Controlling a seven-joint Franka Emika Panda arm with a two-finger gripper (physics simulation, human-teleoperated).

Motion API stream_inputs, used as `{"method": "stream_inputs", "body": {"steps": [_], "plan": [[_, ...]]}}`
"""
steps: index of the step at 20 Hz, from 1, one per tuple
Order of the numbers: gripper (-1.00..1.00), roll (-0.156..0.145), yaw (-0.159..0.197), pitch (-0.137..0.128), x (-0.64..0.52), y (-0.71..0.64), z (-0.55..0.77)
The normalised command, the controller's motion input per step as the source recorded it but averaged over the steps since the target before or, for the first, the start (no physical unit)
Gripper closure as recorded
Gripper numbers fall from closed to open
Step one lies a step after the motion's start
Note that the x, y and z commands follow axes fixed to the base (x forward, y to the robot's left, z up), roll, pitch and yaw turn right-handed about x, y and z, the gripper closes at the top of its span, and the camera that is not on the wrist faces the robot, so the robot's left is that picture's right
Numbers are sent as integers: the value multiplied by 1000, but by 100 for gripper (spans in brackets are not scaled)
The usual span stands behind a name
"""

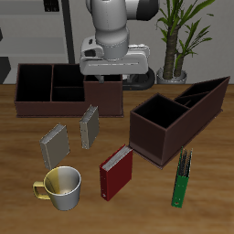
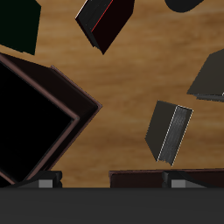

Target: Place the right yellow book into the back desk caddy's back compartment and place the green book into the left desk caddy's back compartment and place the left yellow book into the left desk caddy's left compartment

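From the exterior view, the gripper (image 1: pixel 117 77) is hanging high over the table's back, just above the near wall of the back desk caddy (image 1: pixel 41 90). It is carrying nothing; how far its fingers are standing apart I cannot tell, because the hand is covering them. The right yellow book (image 1: pixel 55 144) is lying toward the table's front edge from the gripper, showing its broad cover, with its long axis running slantwise. The left yellow book (image 1: pixel 90 126) is standing upright and narrow just beside it, closer to the gripper. The green book (image 1: pixel 183 176) is lying near the front edge, in front of the desk caddy (image 1: pixel 178 117) that is sitting skewed. A red book (image 1: pixel 116 173) and a mug (image 1: pixel 60 188) are also sitting near the front edge. The wooden table (image 1: pixel 18 201) is looking flat, and there is free space around both grey-tan books.

From the wrist view, the 2 fingertips (image 2: pixel 49 182) are just showing at the frame's edge, well apart, so the pincer is looking wide and empty. The left yellow book (image 2: pixel 168 131) is appearing as a tilted slab, the right yellow book (image 2: pixel 212 77) partly cut by the frame. I judge the coming move is needing a descent forward toward the broader book, with the wrist turning to cross its short side.
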Motion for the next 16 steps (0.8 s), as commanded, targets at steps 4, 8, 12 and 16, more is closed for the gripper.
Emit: {"method": "stream_inputs", "body": {"steps": [4,8,12,16], "plan": [[-100,-33,13,-16,-17,-182,53],[-100,-24,3,-1,145,-408,1],[-100,13,37,-30,247,-570,44],[-100,-63,39,-57,376,-661,108]]}}
